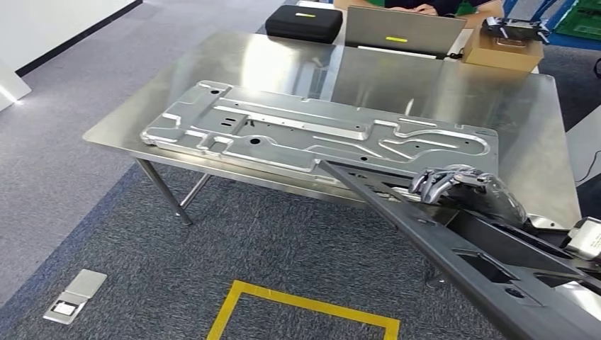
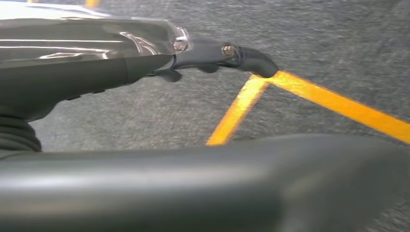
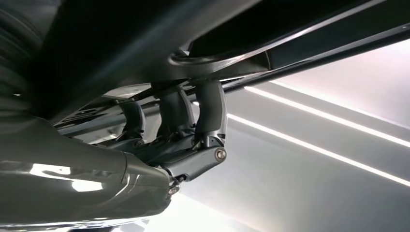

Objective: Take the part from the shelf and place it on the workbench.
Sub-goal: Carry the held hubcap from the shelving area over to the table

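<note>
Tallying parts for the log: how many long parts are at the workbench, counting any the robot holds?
2. The silver stamped panel lies flat on the workbench. The dark part is held by the right hand, its far end over the panel's near edge.

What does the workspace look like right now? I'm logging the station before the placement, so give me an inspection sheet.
Surface: shiny metal workbench, reflective, its near right part bare.
Job's things: long dark part held over the bench's near edge; one end reaches over the silver panel lying flat on the bench.
Clutter: black case, laptop, cardboard box at the far side.
Hands: right hand grips the dark part, fingers hooked over its edge; left hand by the floor, grasp cannot be told.
Cables: thin black lead beside the laptop.
Surroundings: grey carpet, yellow floor tape, floor socket, a person behind the laptop.
</note>
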Available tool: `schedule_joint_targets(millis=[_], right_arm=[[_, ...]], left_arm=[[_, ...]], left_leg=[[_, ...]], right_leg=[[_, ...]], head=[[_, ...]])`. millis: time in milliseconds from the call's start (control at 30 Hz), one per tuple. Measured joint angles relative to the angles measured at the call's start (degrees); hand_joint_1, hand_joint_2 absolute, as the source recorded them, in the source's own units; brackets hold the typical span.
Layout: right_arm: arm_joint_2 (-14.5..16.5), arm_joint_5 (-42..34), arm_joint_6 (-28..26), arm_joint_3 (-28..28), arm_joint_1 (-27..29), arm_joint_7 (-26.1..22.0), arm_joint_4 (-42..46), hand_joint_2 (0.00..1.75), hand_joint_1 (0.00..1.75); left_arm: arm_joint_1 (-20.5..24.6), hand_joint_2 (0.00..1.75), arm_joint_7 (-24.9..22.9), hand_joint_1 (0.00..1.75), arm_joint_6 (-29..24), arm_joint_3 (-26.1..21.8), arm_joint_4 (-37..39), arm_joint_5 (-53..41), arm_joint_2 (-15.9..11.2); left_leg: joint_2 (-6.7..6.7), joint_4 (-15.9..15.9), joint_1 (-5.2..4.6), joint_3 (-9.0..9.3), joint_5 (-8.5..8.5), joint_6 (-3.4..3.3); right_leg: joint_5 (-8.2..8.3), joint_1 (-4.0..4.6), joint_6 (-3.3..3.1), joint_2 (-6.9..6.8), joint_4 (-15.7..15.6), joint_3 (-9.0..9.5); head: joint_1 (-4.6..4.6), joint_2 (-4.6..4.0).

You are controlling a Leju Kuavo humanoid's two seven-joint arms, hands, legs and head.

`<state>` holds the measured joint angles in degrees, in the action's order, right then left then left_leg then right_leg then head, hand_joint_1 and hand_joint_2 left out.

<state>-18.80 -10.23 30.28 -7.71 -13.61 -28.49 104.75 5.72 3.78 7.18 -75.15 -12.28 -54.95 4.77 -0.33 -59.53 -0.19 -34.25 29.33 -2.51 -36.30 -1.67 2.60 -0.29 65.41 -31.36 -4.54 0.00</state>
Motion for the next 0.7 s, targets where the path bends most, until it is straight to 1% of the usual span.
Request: schedule_joint_targets(millis=[67,100,133,167,200,233,267,300,367,400,433,467,500,567,600,633,667,700], right_arm=[[0.1,0.1,-0.1,0.1,0.2,0.0,0.0,1.75,1.75],[0.1,0.2,-0.1,0.2,0.4,0.0,0.0,1.75,1.75],[0.1,0.3,-0.2,0.2,0.5,0.0,0.0,1.75,1.75],[0.1,0.3,-0.2,0.3,0.6,0.0,0.0,1.75,1.75],[0.2,0.3,-0.2,0.4,0.6,-0.1,0.0,1.75,1.75],[0.2,0.4,-0.2,0.5,0.6,-0.1,0.0,1.75,1.75],[0.2,0.4,-0.2,0.6,0.6,-0.1,0.0,1.75,1.75],[0.2,0.4,-0.2,0.6,0.7,-0.2,0.1,1.75,1.75],[0.3,0.5,-0.2,0.8,0.7,-0.2,0.2,1.75,1.75],[0.3,0.5,-0.2,0.8,0.7,-0.2,0.4,1.75,1.75],[0.4,0.5,-0.2,0.8,0.7,-0.2,0.5,1.75,1.75],[0.4,0.5,-0.2,0.8,0.6,-0.2,0.6,1.75,1.75],[0.5,0.5,-0.2,0.8,0.6,-0.2,0.7,1.75,1.75],[0.6,0.5,-0.2,0.8,0.6,-0.2,0.8,1.75,1.75],[0.6,0.5,-0.2,0.8,0.6,-0.2,0.8,1.75,1.75],[0.6,0.5,-0.2,0.8,0.7,-0.2,0.8,1.75,1.75],[0.7,0.5,-0.2,0.8,0.7,-0.2,0.8,1.75,1.75],[0.7,0.4,-0.2,0.8,0.7,-0.2,0.9,1.75,1.75]], left_arm=[[0.1,1.75,0.0,0.00,0.0,0.2,0.0,-0.1,0.0],[0.1,1.75,0.0,0.00,0.0,0.2,0.0,-0.2,0.0],[0.0,1.75,0.0,0.00,-0.1,0.3,0.0,-0.2,0.0],[0.0,1.75,0.0,0.00,-0.1,0.4,0.0,-0.2,0.0],[0.0,1.75,0.0,0.00,-0.1,0.4,0.0,-0.3,0.0],[-0.1,1.75,0.0,0.00,-0.1,0.5,0.0,-0.3,0.1],[0.0,1.75,0.0,0.00,-0.1,0.6,0.0,-0.3,0.1],[0.0,1.75,0.0,0.00,-0.1,0.6,0.0,-0.3,0.2],[0.1,1.75,0.1,0.00,-0.1,0.7,0.0,-0.4,0.2],[0.1,1.75,0.1,0.00,-0.1,0.7,0.0,-0.4,0.2],[0.2,1.75,0.1,0.00,-0.1,0.7,0.0,-0.4,0.3],[0.2,1.75,0.1,0.00,-0.1,0.7,0.0,-0.4,0.3],[0.3,1.75,0.1,0.00,-0.1,0.7,0.0,-0.4,0.3],[0.3,1.75,0.2,0.00,-0.1,0.8,0.0,-0.4,0.3],[0.2,1.75,0.2,0.00,-0.1,0.8,0.0,-0.4,0.3],[0.1,1.75,0.2,0.00,-0.1,0.8,0.0,-0.4,0.3],[0.1,1.75,0.2,0.00,-0.1,0.8,0.0,-0.4,0.3],[0.0,1.75,0.2,0.00,-0.1,0.8,0.0,-0.4,0.3]], left_leg=[[-0.05,0.1,-0.14,0.56,0.58,-0.48],[-0.08,0.1,-0.24,0.88,0.92,-0.58],[-0.11,0.1,-0.34,1.29,1.29,-0.61],[-0.15,0.1,-0.43,1.87,1.71,-0.58],[-0.18,0.1,-0.51,2.59,2.22,-0.46],[-0.19,0.1,-0.54,3.20,2.71,-0.29],[-0.22,0.1,-0.56,3.62,3.12,-0.06],[-0.21,0.0,-0.58,3.85,3.56,0.27],[-0.19,-0.2,-0.65,4.14,3.99,0.85],[-0.15,-0.5,-0.67,4.28,4.20,1.14],[-0.14,-1.3,-0.66,4.17,4.36,1.41],[-0.13,-2.9,-0.56,3.38,4.96,1.79],[-0.12,-5.6,-0.36,1.91,6.04,2.26],[-0.11,-12.7,0.13,-2.49,8.83,3.10],[-0.11,-15.2,0.34,-4.43,9.49,3.37],[-0.10,-16.1,0.51,-5.63,9.09,3.52],[-0.09,-14.7,0.63,-5.78,7.31,3.59],[-0.07,-11.6,0.71,-5.07,4.67,3.58]], right_leg=[[-2.78,0.15,-0.02,0.05,6.9,-4.64],[-3.28,0.20,-0.05,0.06,9.0,-6.56],[-2.56,0.26,-0.10,0.06,9.3,-7.57],[-0.48,0.35,-0.21,0.06,7.5,-7.54],[2.52,0.47,-0.43,0.08,4.0,-6.71],[4.91,0.62,-0.72,0.12,0.8,-5.75],[5.94,0.85,-0.99,0.14,-2.1,-5.09],[6.50,1.03,-1.31,0.17,-3.7,-4.72],[5.89,1.18,-1.85,0.19,-4.5,-4.60],[6.30,1.00,-2.12,0.19,-4.6,-4.22],[6.18,0.79,-2.37,0.16,-4.8,-3.84],[6.03,0.59,-2.58,0.12,-4.9,-3.42],[5.80,0.41,-2.72,0.06,-5.0,-3.05],[5.17,0.26,-2.82,0.02,-5.0,-2.52],[4.82,0.19,-2.74,0.03,-5.0,-2.19],[4.44,0.12,-2.65,0.04,-5.0,-1.76],[4.00,0.05,-2.53,0.05,-5.0,-1.15],[3.52,-0.02,-2.39,0.03,-5.0,-0.44]], head=[[0.03,0.00],[0.03,0.00],[0.03,0.00],[0.04,0.00],[0.04,0.00],[0.03,0.00],[0.03,0.00],[0.04,0.00],[0.05,0.00],[0.06,0.00],[0.03,0.00],[0.03,0.00],[0.02,0.00],[0.00,0.00],[-0.01,0.00],[-0.01,0.00],[-0.01,0.00],[-0.01,0.00]])
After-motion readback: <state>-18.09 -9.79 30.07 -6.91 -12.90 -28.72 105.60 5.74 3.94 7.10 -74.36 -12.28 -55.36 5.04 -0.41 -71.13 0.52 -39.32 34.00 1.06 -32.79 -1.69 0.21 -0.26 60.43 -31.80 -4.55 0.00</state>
